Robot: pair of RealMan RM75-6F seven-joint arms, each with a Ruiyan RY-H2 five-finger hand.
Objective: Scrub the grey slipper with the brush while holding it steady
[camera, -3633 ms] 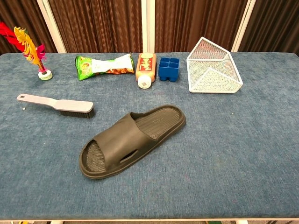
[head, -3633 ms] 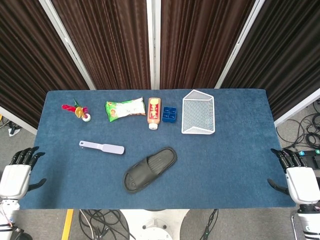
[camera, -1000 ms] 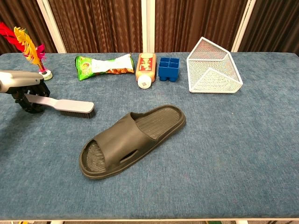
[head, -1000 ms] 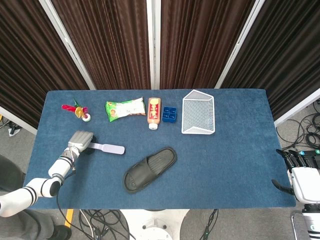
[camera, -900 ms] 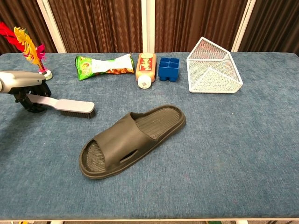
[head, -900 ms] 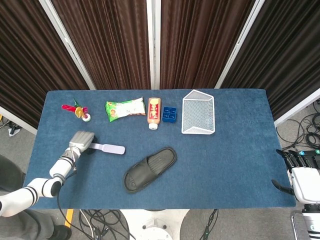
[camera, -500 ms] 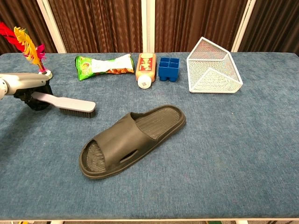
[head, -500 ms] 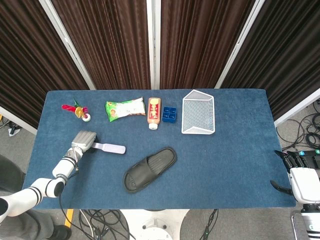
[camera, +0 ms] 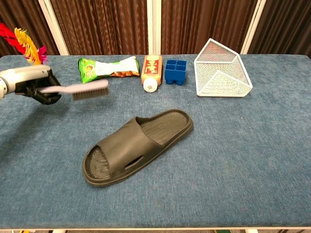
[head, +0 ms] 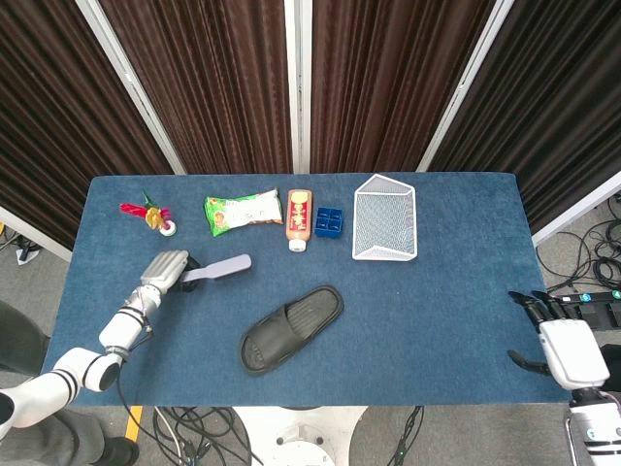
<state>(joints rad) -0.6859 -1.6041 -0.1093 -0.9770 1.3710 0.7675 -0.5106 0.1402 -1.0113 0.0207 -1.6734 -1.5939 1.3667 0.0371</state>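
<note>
Head view shows the left hand (head: 167, 268) near the left edge of the blue cloth-covered worktop (head: 456, 291), its fingers clamped on the handle of the pale lilac plastic scrubbing brush (head: 221, 267). Chest view has that brush (camera: 82, 89) lifted clear of the cloth, bristles down, its head pointing toward the middle of the worktop. The dark grey rubber slipper (head: 291, 328) lies sole-down near the front edge, about mid-width, lying diagonally and well apart from the brush. The right hand (head: 558, 345) hangs off the right edge by the front corner, fingers apart and holding nothing. Along the back edge stand a red-and-yellow feather shuttlecock (head: 151, 215), a green snack packet (head: 243, 211), an orange-labelled bottle on its side (head: 299, 218), a small blue plastic block (head: 329, 222) and a white wire-mesh basket (head: 385, 230).
</note>
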